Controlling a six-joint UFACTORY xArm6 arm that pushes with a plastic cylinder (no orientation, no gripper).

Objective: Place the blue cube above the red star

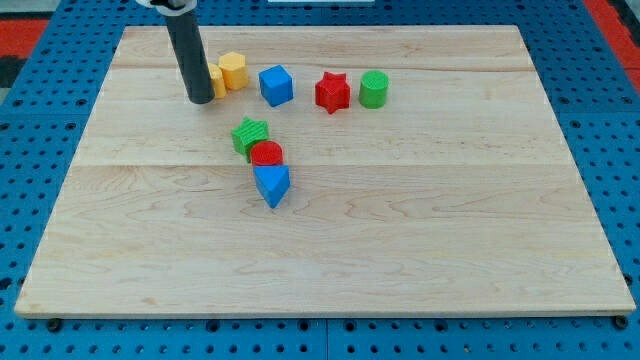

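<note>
Upper left of the pale wooden board (400, 250), my tip (201, 100), a bare rod holding nothing, touches a yellow block (217, 80). The blue cube (276, 85) sits left of the red star (332, 92).

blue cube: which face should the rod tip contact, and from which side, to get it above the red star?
No claw here, so it's a push. Contact the blue cube on its lower-left face, coming from the view's left, driving it up and right toward the spot above the red star. My tip sits left of it, against the yellow blocks, so it must clear those first.
</note>
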